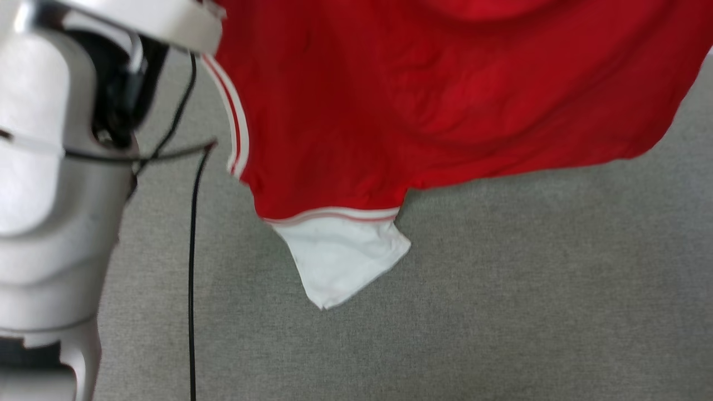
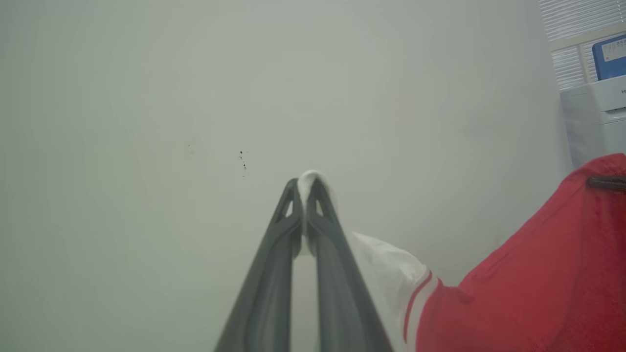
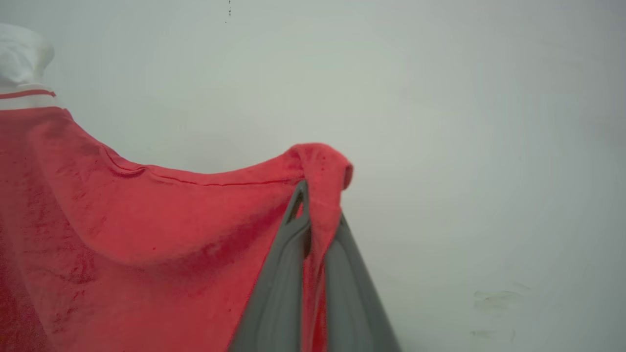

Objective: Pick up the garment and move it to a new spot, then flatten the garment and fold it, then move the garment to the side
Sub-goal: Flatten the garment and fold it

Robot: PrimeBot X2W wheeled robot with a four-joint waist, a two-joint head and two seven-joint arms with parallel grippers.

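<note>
Red garment [image 1: 445,100] is up in the air, spread out wide like a sheet and hanging over the grey cloth-covered table [image 1: 529,289]. One white sleeve [image 1: 342,259] dangles off its lower edge in the head view, with the red-and-white striped trim [image 1: 334,214] right above it. Another strip of the same trim runs down the left edge of the shirt.

Left gripper [image 2: 305,195] has its two dark fingers pinched together on a wad of white sleeve cloth that pokes out past the tips. From there the fabric runs off to the right into the red body. Right gripper [image 3: 315,205] is clamped on a bunched-up bit of the red edge, with cloth flopped over the tips.

Pale robot arm [image 1: 50,195] sits at the left of the head view with a black cable [image 1: 192,278] hanging next to it. Both wrist views have a plain pale wall [image 2: 146,98] behind the fingers
</note>
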